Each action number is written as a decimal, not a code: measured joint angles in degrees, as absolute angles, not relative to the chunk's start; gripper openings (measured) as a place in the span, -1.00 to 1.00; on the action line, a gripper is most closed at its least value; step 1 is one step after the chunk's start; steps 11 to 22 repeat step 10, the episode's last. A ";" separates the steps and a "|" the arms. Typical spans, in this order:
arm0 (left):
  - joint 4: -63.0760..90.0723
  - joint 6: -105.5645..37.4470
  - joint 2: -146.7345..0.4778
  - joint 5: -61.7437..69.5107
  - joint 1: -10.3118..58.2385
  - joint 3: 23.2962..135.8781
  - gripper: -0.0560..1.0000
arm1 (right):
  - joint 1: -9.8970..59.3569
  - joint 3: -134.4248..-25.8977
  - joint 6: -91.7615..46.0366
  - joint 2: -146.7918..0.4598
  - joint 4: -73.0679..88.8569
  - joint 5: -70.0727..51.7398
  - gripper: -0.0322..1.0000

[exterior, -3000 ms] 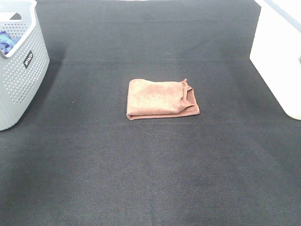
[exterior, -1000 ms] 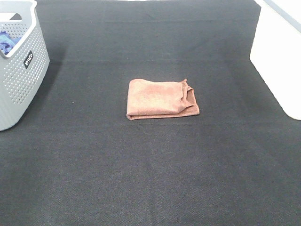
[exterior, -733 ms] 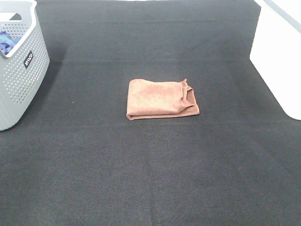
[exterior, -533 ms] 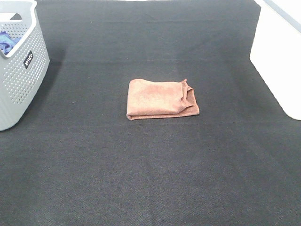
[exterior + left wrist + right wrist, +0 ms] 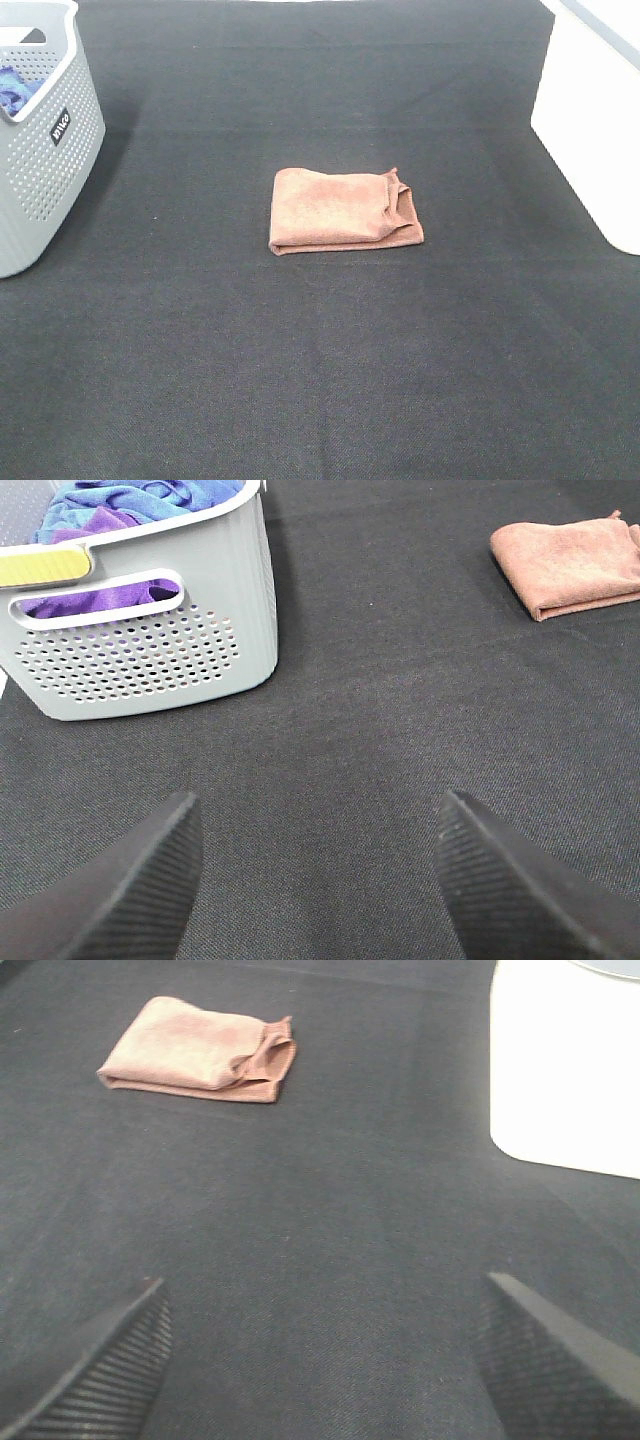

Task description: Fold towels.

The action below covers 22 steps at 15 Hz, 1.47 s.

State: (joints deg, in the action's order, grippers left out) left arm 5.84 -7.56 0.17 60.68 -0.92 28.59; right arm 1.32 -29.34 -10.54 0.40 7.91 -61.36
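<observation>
Mid-frame on the table (image 5: pixel 300 380), towel (image 5: pixel 343 210) lies folded; I'd keep both tools, left tool (image 5: pixel 318 870) and right tool (image 5: pixel 325 1355), at least part open, empty, clear.

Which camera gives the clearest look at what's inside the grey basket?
The left wrist view: it looks over the rim of the grey basket onto blue and purple cloths piled inside. The exterior high view catches only a sliver of blue at the basket's edge. The right wrist view misses the basket entirely.

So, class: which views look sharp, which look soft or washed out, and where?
Exterior high view: even light, towel crisp, white bin blown out. Left wrist view: basket sharp, fingertips slightly soft. Right wrist view: hazy and soft throughout.
</observation>
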 joint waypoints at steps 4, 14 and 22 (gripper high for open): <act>5.84 -7.56 0.17 60.68 -0.92 28.59 0.32 | 1.60 -29.34 -10.54 0.40 8.37 -61.36 0.57; 5.84 -7.56 0.17 60.68 -0.92 28.59 0.32 | 2.35 -29.34 -10.54 0.40 8.94 -61.36 0.57; 5.84 -7.56 0.17 60.68 -0.92 28.59 0.32 | 2.35 -29.34 -10.54 0.40 8.94 -61.36 0.57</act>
